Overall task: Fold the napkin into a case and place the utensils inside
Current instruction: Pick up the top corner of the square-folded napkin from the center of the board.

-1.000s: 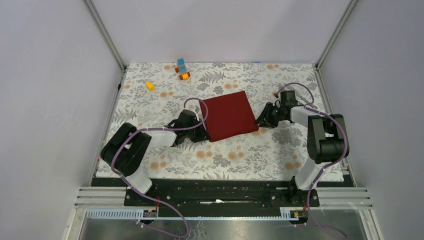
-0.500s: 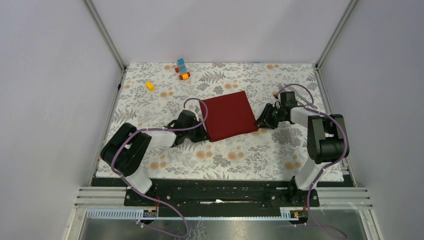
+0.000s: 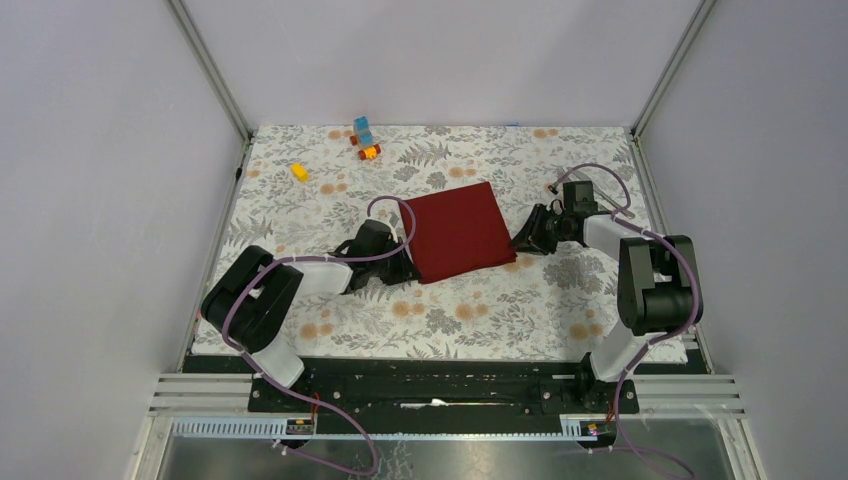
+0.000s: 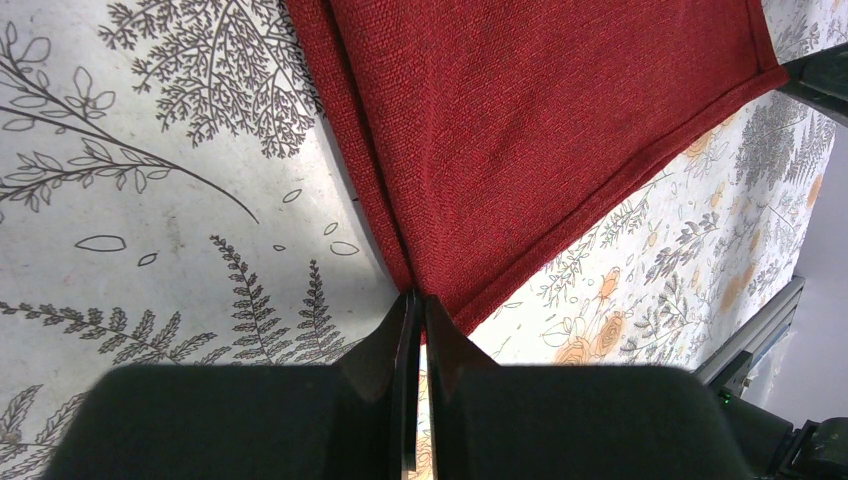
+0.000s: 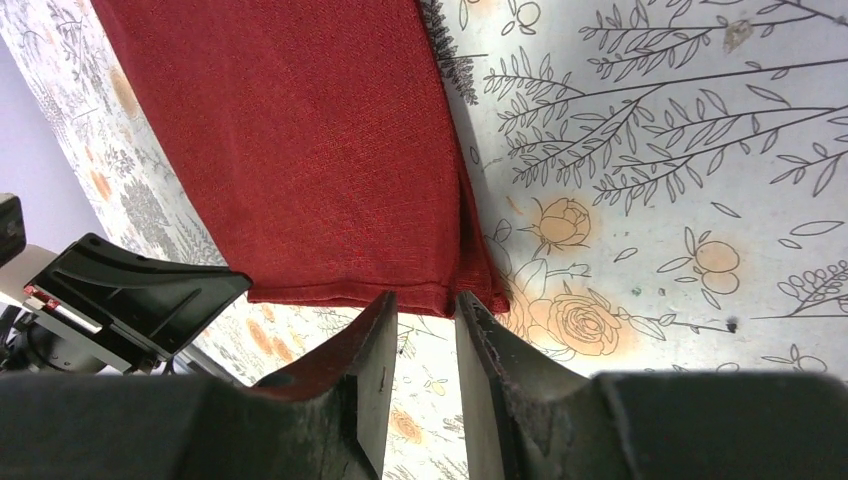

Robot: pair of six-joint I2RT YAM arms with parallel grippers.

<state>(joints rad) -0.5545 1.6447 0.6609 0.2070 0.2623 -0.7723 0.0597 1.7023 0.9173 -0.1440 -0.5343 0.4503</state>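
Two napkin [image 3: 458, 232] corners worry me: left fingers [image 4: 385, 340] pinched shut on one; right fingers [image 5: 372, 360], half-open astride another, might catch only one layer.

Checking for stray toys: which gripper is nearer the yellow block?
Left. The left gripper sits at the napkin's near left corner, right of the yellow block; the right gripper is across the napkin, farther right.
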